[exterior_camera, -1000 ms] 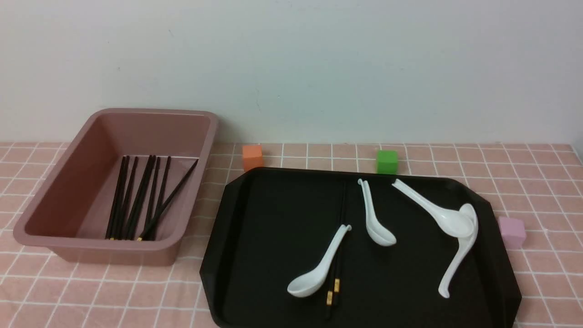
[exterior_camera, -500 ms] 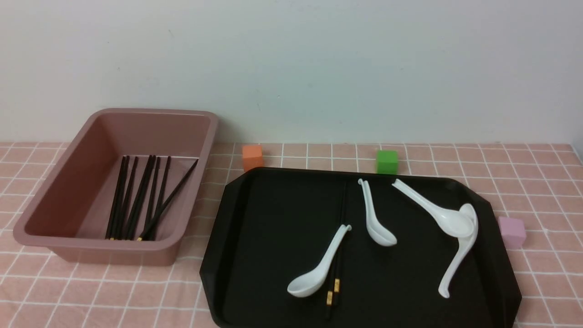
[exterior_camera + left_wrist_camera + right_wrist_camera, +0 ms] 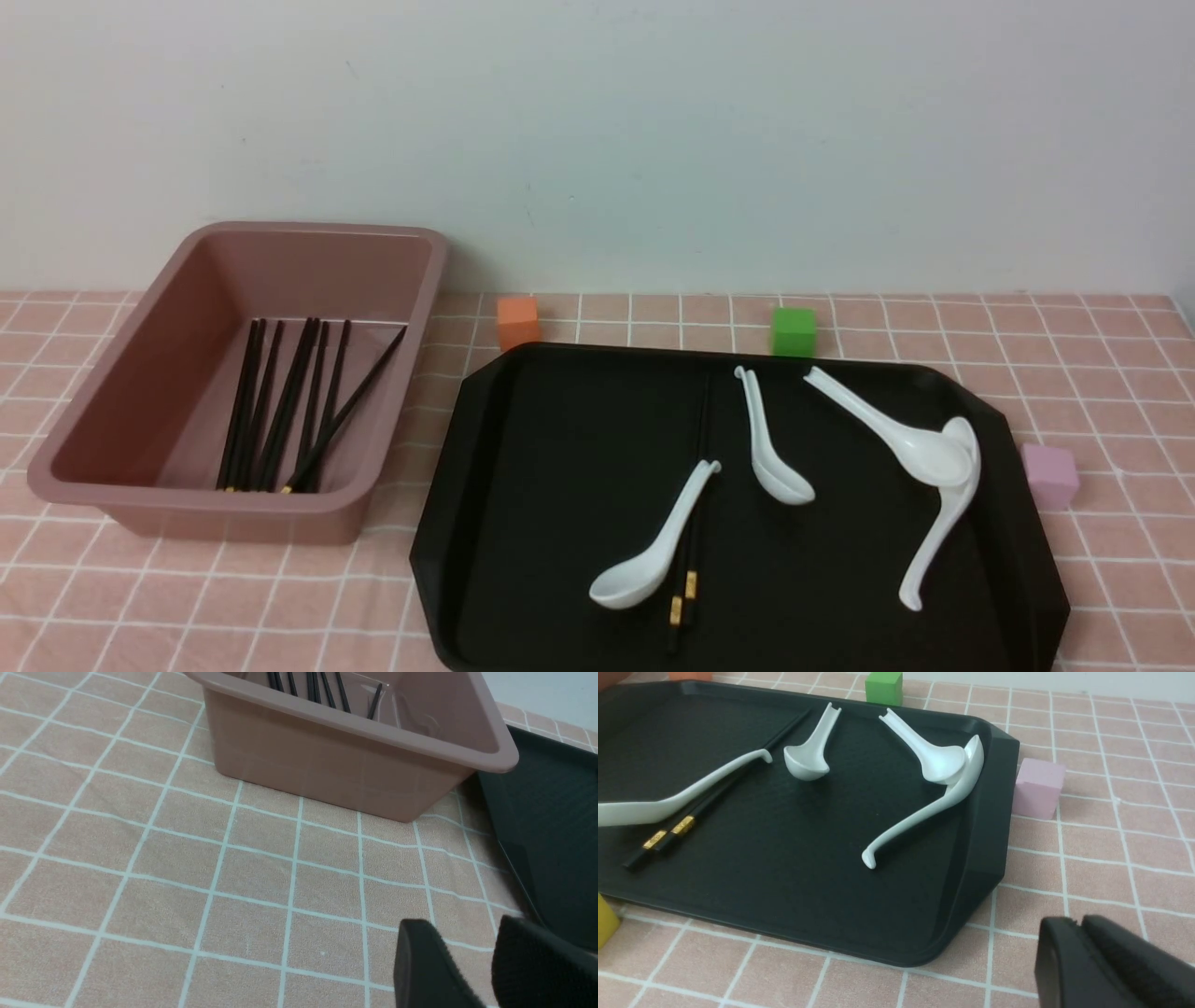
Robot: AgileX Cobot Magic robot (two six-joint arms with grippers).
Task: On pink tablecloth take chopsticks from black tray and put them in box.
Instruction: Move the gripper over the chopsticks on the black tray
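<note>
"Two chopsticks [image 3: 689,585] on the tray [image 3: 560,448]?"
"Yes, by its near edge, under a spoon [image 3: 653,551]; others lie in the box [image 3: 121,392]. My left gripper [image 3: 461,933] is spread, my right gripper [image 3: 1080,924] pressed together, both empty."

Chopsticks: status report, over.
Left gripper open, empty; right gripper looks shut, empty. One chopstick pair left on black tray, other chopsticks in box. White spoon handle lies across that pair.

The left gripper [image 3: 467,938] hangs low, its two fingers [image 3: 420,961] set apart and empty. The right gripper [image 3: 1078,926] hangs low too; its fingers [image 3: 1134,956] look nearly together, though the angle leaves that unclear.
</note>
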